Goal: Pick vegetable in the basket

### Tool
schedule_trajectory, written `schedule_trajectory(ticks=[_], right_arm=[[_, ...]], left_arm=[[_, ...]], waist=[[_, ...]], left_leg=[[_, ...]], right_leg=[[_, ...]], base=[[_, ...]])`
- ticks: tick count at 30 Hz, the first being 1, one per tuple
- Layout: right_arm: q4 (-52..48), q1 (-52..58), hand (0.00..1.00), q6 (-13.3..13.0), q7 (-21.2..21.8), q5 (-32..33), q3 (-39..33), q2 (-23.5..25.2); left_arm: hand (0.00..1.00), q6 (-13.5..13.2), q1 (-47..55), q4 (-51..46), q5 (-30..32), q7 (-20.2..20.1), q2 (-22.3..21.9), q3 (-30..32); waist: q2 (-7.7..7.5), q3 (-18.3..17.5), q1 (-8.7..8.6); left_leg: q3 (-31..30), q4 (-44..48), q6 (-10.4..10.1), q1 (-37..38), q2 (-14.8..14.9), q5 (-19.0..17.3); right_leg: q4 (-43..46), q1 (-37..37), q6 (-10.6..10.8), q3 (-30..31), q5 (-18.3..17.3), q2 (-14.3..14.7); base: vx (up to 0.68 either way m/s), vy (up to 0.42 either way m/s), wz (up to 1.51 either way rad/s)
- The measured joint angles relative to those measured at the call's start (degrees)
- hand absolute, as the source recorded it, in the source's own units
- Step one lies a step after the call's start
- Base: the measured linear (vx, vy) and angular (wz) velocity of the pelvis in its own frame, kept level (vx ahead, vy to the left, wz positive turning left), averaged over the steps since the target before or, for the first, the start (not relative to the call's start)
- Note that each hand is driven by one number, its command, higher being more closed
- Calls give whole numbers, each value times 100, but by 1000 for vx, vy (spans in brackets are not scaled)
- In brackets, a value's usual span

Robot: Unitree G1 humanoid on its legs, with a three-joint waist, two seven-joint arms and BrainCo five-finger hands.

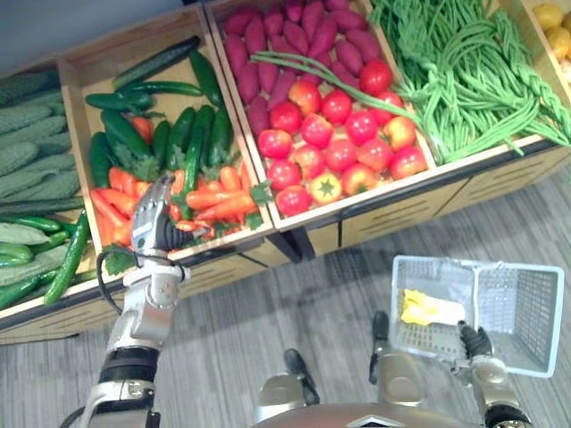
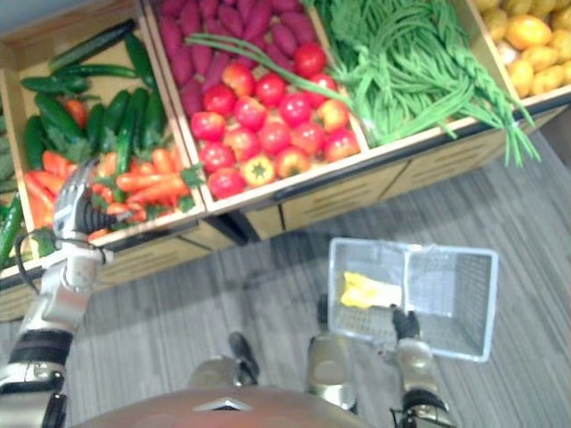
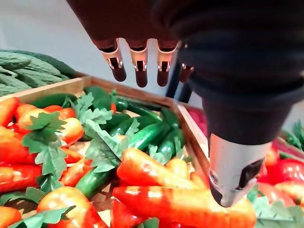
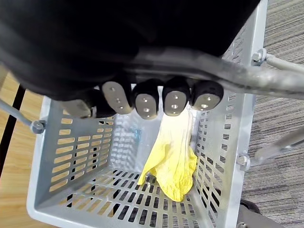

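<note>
Left hand [image 1: 152,217] hovers open over carrots [image 1: 220,201]; right hand [image 1: 475,341] clasps basket [image 1: 525,308] handle [image 4: 237,73], thumb hidden.

Wooden produce stand [image 1: 393,214], bins of cucumbers [image 1: 192,143], carrots [image 1: 219,201], tomatoes [image 1: 339,152], sweet potatoes [image 1: 268,53], green beans [image 1: 464,80]

A shop's produce stand: wooden bins [image 1: 393,214] of carrots [image 1: 219,201], tomatoes [image 1: 339,152] and green beans [image 1: 464,80] from ten to two o'clock, shopping basket [image 1: 526,312] at four.

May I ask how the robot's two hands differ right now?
The left hand has straight fingers, holding nothing; the right hand curls its fingers round the basket handle. The left hand reaches over the carrots; the right hand hangs low above the floor. Both have dark and silver fingers.
</note>
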Motion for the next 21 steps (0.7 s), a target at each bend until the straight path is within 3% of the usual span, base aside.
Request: schedule_trajectory(ticks=[9,21], right_arm=[[-180,-9,100,3,0,2,36,-5],[-494,6,100,-2,3,2,97,-5]], left_arm=[[0,58,-723,338,46,-501,174,-511],[0,97,-1287,319,50,-549,397,-914]], waist=[[-18,197,22],[-67,384,168]], left_leg=[[13,44,1,-86,9,-3],[78,270,-4,-450,109,-62]], right_leg=[[73,-110,-2,57,-3,-15],[172,-410,-4,165,0,6]], base=[[3,-33,-2],[-25,-46,-1]])
